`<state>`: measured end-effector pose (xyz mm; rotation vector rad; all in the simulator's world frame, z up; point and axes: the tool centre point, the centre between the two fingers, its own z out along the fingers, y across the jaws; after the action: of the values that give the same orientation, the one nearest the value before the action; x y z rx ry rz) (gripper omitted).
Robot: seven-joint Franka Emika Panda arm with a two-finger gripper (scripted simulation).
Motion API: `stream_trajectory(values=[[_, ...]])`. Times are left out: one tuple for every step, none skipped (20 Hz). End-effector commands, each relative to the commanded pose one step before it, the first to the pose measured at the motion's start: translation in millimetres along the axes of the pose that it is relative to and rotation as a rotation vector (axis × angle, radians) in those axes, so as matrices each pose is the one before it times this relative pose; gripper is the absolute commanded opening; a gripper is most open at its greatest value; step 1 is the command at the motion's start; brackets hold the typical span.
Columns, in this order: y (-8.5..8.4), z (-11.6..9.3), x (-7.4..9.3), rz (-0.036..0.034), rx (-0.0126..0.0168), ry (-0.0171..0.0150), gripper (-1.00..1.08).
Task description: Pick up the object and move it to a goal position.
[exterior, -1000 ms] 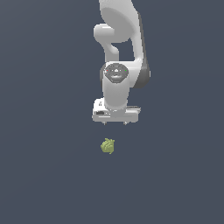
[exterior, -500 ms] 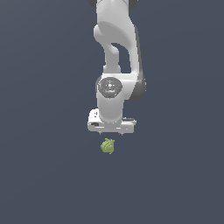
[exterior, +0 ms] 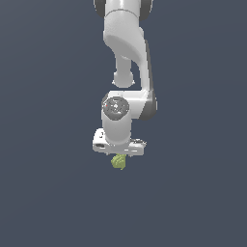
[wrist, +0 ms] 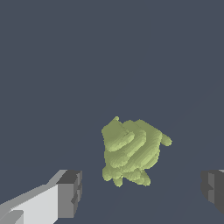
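Observation:
The object [exterior: 118,162] is a small lumpy yellow-green thing with a ridged surface, lying on the dark grey floor. In the exterior view the white gripper [exterior: 118,153] hangs straight over it and hides its upper part. In the wrist view the object [wrist: 130,151] lies between the two fingertips, a little ahead of them, and touches neither. The gripper [wrist: 142,192] is open, with one grey pad [wrist: 70,192] on one side and the other pad [wrist: 213,189] on the other.
The white arm [exterior: 128,53] rises from the gripper towards the top of the exterior view. The dark grey floor [exterior: 48,193] spreads around the object, with no other things in view.
The arm has come down towards the object over the last second. The gripper's body now overlaps the object's top in the exterior view. The object has not moved.

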<state>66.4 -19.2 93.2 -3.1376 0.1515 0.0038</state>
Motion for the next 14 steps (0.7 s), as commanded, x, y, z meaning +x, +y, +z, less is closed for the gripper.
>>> stream_trajectory(values=[[0.64,1.74,2.63,0.00190,-0.00018,0.00208,1.00],[0.36,-0.04,0.15,0.00059,-0.00009,0.00035,1.00],[-0.19,-0.36,-1.14,-0.00071,-0.00001,-0.00137,1.00],[0.00,0.40,0.00,0.00000,0.00000,0.00000,1.00],[-0.01,1.19,0.01,0.00000,0.00000,0.00000,1.00],[-0.01,1.98,0.01,0.00000,0.00000,0.00000,1.00],[-0.02,2.77,0.00,0.00000,0.00000,0.00000,1.00],[-0.02,3.55,-0.01,0.00000,0.00000,0.00000,1.00],[-0.02,4.32,-0.03,0.00000,0.00000,0.00000,1.00],[0.23,4.68,-0.08,0.00037,0.00003,0.00058,1.00],[-0.03,5.80,-0.08,0.00000,0.00000,0.00000,1.00],[-0.03,6.22,-0.10,0.00000,0.00000,0.00000,1.00],[-0.03,5.50,-0.09,0.00000,0.00000,0.00000,1.00],[0.24,4.26,-0.06,0.00039,0.00002,0.00057,1.00]])
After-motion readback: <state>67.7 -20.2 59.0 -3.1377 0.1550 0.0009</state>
